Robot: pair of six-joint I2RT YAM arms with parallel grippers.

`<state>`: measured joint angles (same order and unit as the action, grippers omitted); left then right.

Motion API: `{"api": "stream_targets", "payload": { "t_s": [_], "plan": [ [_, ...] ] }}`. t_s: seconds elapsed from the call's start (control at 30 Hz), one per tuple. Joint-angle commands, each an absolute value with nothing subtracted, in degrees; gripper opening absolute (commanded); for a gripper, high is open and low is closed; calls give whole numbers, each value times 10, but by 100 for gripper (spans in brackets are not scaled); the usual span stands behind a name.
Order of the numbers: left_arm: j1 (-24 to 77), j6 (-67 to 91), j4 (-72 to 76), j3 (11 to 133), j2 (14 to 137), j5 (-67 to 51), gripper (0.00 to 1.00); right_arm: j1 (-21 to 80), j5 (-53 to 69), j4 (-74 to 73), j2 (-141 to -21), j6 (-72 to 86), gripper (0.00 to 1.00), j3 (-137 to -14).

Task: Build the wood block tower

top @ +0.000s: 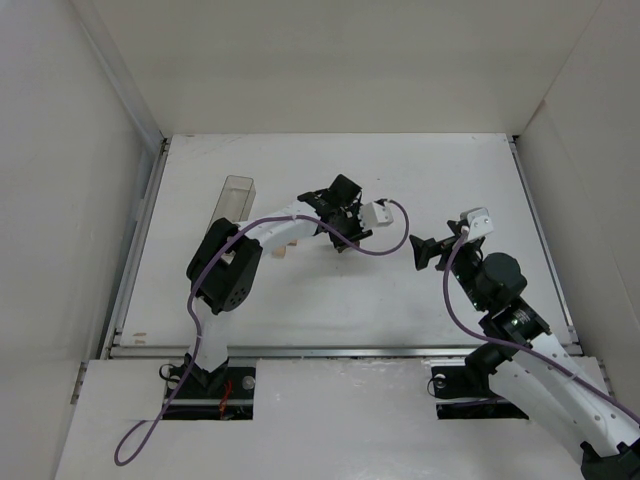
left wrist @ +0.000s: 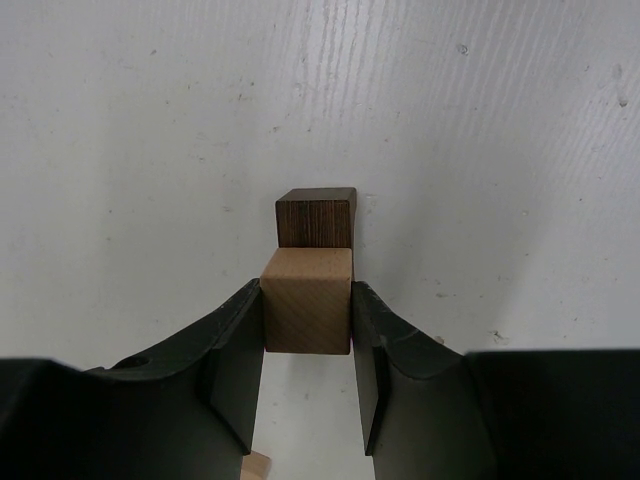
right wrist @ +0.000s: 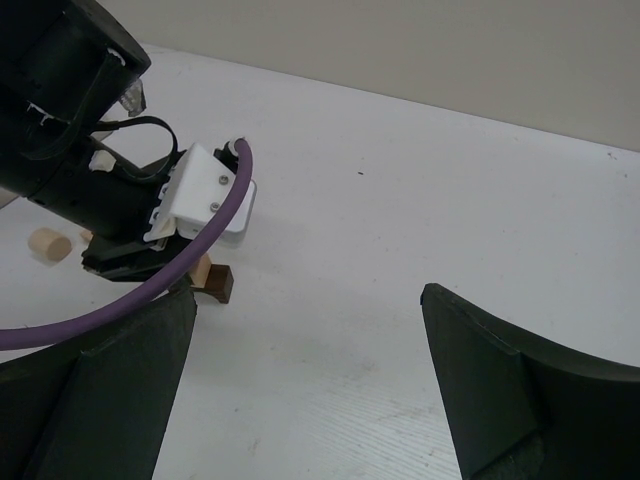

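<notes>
At the far left of the table (top: pixel 420 170) stood a clear plastic box (top: pixel 238 194). It was no part of the build and lay well apart from the work. Just right of it, near the left arm, lay some loose pale pieces (top: pixel 283 251), probably kept there as stock for later layers.

Near the middle, the left gripper (left wrist: pixel 307 312) was pinching a pale tan cube (left wrist: pixel 306 290), one finger pressed flat on each side, so the cube stayed square and could not turn. Directly at the cube was the dark brown block (left wrist: pixel 316 218), which lay on the table as the foot of the wood block tower. The cube seemed to be over its near end, but I could not tell whether they touched. I judged the step to be the setting of this cube on the dark block, with the tower only begun.

At the right, the right gripper (right wrist: pixel 308 300) had its fingers spread wide and empty. It pointed toward the tower from a distance, apparently waiting without disturbing it.
</notes>
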<state>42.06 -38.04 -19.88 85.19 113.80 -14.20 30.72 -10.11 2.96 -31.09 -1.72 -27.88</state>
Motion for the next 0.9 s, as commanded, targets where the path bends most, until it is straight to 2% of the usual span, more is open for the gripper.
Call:
{"api": "stream_targets", "payload": {
  "t_s": [0.0, 0.63, 0.73, 0.87],
  "plan": [
    [425, -361, -192, 855, 1105, -133, 0, 306, -100, 48, -305, -20, 100, -278],
    [425, -323, -192, 854, 1105, -127, 2, 306, -100, 48, -305, -20, 100, -278],
    [425, -323, -186, 854, 1105, -116, 7, 306, -100, 48, -305, -20, 100, -278],
    [425, -329, -186, 854, 1105, -111, 30, 306, -100, 48, -305, -20, 100, -278]
  ]
}}
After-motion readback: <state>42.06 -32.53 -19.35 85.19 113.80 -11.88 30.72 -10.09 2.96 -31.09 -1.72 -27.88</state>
